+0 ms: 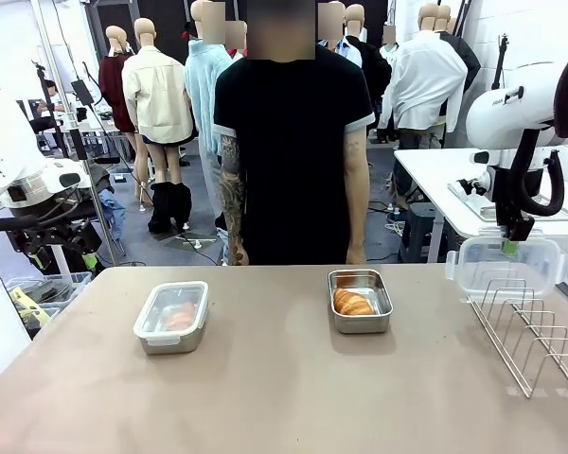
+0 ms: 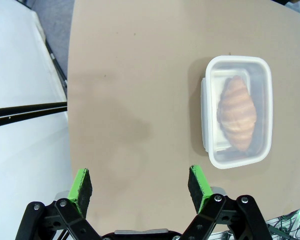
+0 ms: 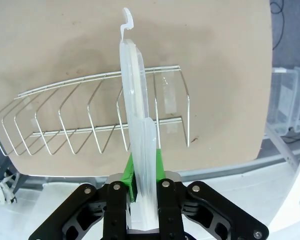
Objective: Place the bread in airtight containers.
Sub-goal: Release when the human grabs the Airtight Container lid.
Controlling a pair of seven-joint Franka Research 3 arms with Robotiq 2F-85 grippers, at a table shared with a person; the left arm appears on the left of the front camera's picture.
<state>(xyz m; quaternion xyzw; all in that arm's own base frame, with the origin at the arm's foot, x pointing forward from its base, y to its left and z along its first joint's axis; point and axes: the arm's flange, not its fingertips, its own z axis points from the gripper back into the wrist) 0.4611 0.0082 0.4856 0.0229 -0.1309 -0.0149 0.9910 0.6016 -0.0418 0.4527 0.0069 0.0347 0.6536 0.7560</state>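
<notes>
Because one croissant (image 1: pixel 354 303) lies in the steel pan (image 1: pixel 360 301) near the counter's (image 1: pixel 284 397) middle without a cover, the right pincer (image 3: pixel 140 175) is clamped on a clear lid (image 3: pixel 135 125), held on edge above the wire rack (image 3: pixel 100 120), probably to bring it there. The other croissant (image 2: pixel 236 113) is already under a lid in its own container (image 2: pixel 237 111) on the left side, so the left pincer (image 2: pixel 140 187) hangs above the counter, jaws wide apart and empty.

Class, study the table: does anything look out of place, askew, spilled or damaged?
Nothing spilled or damaged. One container sits uncovered with its croissant exposed, while the other container is lidded. The missing lid is pinched on edge in the right end effector above the wire rack.
</notes>
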